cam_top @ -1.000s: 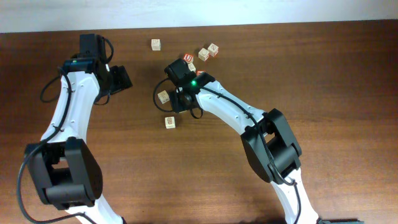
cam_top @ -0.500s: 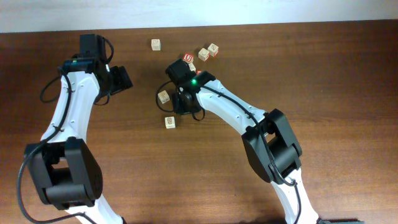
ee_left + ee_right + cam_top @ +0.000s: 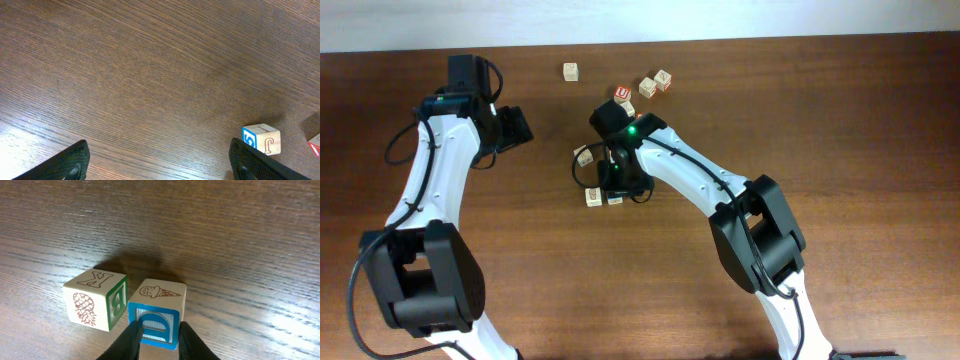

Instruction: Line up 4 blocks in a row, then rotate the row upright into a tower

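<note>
In the right wrist view a blue-faced block with an ice-cream picture on top sits on the table. My right gripper is shut on it, one finger at each side of the blue face. Just to its left is a pale block with a pineapple, a K and a green B. From overhead the right gripper is over the blue-faced block, next to the pale block. My left gripper is open over bare wood, and in the overhead view the left gripper hangs at the back left.
A pale block peeks out beside the right arm. A red-faced block and three pale blocks lie at the back, with one more to their left. A block with a blue 5 lies near the left gripper's right finger.
My right gripper moved toward the table's front and its jaws narrowed. The blue-faced block now shows under it, beside the front pale block. The left arm did not move.
</note>
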`<move>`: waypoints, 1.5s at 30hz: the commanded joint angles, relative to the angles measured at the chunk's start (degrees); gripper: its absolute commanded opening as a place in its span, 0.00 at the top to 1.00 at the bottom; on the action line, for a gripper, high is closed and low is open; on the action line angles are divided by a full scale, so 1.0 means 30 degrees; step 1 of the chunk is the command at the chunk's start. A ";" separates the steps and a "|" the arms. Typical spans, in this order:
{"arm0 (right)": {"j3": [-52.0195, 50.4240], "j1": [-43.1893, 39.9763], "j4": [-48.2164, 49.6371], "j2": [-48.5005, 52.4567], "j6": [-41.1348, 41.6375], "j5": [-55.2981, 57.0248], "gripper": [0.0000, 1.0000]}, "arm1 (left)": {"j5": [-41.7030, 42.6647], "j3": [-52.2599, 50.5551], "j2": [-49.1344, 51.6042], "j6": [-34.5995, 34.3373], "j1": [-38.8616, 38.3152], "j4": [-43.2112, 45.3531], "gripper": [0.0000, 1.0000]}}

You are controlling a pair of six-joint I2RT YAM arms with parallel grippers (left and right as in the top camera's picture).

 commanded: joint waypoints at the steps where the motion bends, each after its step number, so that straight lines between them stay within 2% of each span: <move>1: -0.0211 0.0095 -0.0102 0.0299 0.0408 -0.0627 0.75 | 0.0073 0.0117 0.0153 -0.0117 0.0007 -0.0036 0.13; 15: -0.0211 0.0408 0.0765 0.0299 0.1107 -0.1115 0.74 | 0.0073 0.0117 0.0153 -0.0124 0.0007 -0.0044 0.13; 18: -0.0168 0.0175 0.0750 0.0160 0.1049 -0.0947 0.53 | 0.0073 0.0117 0.0153 -0.0124 0.0007 -0.0044 0.13; 23: 0.2280 -0.0750 -0.0372 0.0051 -0.1479 0.0911 0.44 | 0.0073 0.0117 0.0153 -0.0124 0.0007 -0.0044 0.13; 26: 0.2594 -0.1173 0.0976 0.0058 -0.1814 0.4124 0.44 | 0.0073 0.0117 0.0153 -0.0124 0.0007 -0.0036 0.13; 28: 0.2521 -0.1246 0.2011 0.0219 -0.0109 0.5741 0.50 | 0.0073 0.0117 0.0153 -0.0124 0.0007 -0.0036 0.13; 33: 0.2521 -0.1224 0.3818 0.1392 0.3796 0.7053 0.49 | 0.0073 0.0117 0.0153 -0.0124 0.0007 -0.0066 0.12; 41: 0.2521 -0.1239 0.4881 0.2412 0.4233 0.7563 0.51 | 0.0073 0.0117 0.0153 -0.0117 0.0007 -0.0102 0.13; 43: 0.2521 -0.1239 0.4896 0.2470 0.4233 0.7563 0.55 | 0.0073 0.0117 0.0153 -0.0124 0.0007 -0.0095 0.12; 45: 0.2521 -0.1239 0.4925 0.2470 0.4226 0.7563 0.65 | 0.0066 0.0117 0.0153 -0.0117 0.0007 -0.0095 0.12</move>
